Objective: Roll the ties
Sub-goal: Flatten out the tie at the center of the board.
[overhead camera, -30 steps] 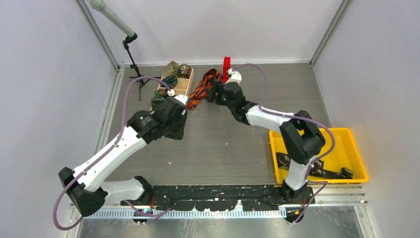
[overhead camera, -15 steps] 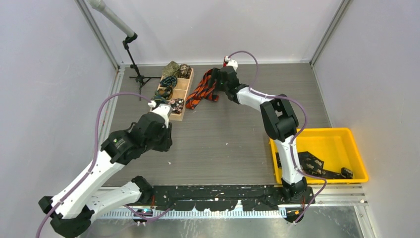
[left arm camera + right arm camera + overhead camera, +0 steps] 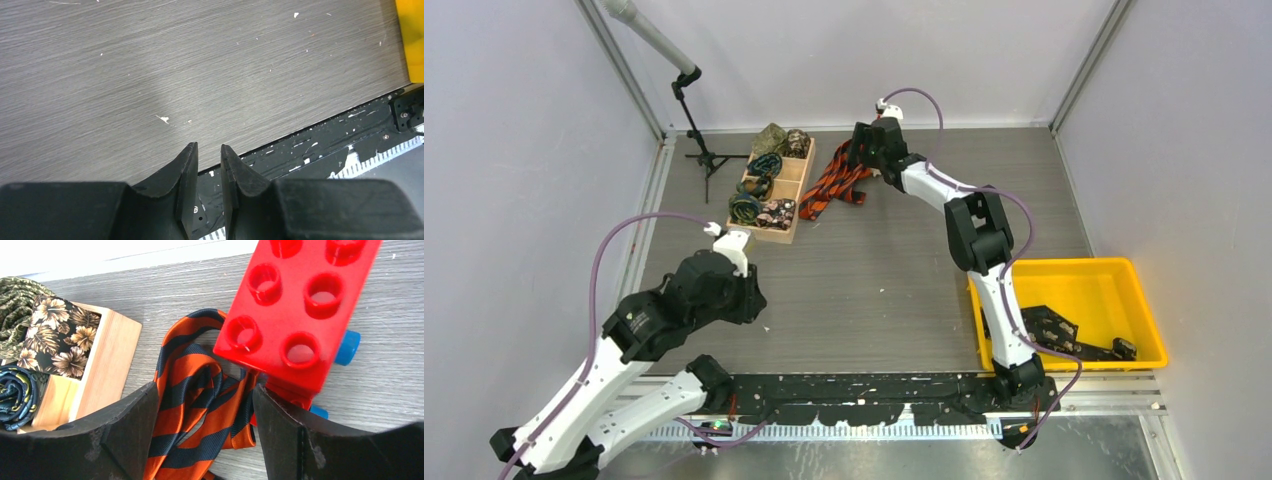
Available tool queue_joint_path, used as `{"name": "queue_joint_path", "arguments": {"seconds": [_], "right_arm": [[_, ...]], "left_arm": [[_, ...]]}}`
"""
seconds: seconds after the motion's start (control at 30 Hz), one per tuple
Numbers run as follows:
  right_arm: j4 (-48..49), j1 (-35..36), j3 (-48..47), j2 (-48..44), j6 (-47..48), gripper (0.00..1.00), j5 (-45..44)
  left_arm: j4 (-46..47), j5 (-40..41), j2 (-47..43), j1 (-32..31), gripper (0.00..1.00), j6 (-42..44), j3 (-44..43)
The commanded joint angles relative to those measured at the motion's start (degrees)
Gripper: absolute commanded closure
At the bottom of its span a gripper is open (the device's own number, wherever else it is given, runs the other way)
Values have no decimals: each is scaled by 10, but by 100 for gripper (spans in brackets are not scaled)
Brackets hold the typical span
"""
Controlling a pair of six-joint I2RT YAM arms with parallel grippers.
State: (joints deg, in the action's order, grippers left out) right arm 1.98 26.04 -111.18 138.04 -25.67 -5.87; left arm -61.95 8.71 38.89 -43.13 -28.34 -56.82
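Note:
An orange-and-black striped tie (image 3: 829, 185) lies loosely bunched on the table, right of a wooden tray (image 3: 792, 178). In the right wrist view this tie (image 3: 200, 405) lies under and between the wide-apart fingers of my right gripper (image 3: 205, 400), which grips nothing. My right gripper (image 3: 864, 150) is stretched over the tie's far end. Several rolled ties fill the tray, among them a floral one (image 3: 60, 337), a green patterned one (image 3: 20, 305) and a dark blue one (image 3: 17, 395). My left gripper (image 3: 209, 147) hangs above bare table with a narrow gap between its fingers and nothing in it.
A red toy block (image 3: 290, 315) on blue wheels (image 3: 347, 347) stands right beside the right finger, touching the tie. A yellow bin (image 3: 1144, 295) with black parts sits near right. A tripod stand (image 3: 699, 150) is far left. A black rail (image 3: 310, 145) runs along the near edge.
My left arm has pulled back from the tray toward the near left. My right arm has reached farther, over the tie's far end, and now covers the red block in the top view.

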Motion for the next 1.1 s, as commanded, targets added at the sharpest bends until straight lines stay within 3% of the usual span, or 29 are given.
{"name": "queue_joint_path", "arguments": {"seconds": [0.0, 0.47, 0.67, 1.07], "right_arm": [[-28, -2, -33, 20, 13, 27, 21], [-98, -12, -103, 71, 25, 26, -14], [-93, -14, -85, 40, 63, 26, -27], [-59, -30, 33, -89, 45, 25, 12]], "left_arm": [[31, -10, -32, 0, 75, -12, 24], [34, -8, -77, 1, 78, -31, 55], [37, -7, -72, 0, 78, -33, 59], [46, -1, -61, 1, 78, -30, 66]]}}
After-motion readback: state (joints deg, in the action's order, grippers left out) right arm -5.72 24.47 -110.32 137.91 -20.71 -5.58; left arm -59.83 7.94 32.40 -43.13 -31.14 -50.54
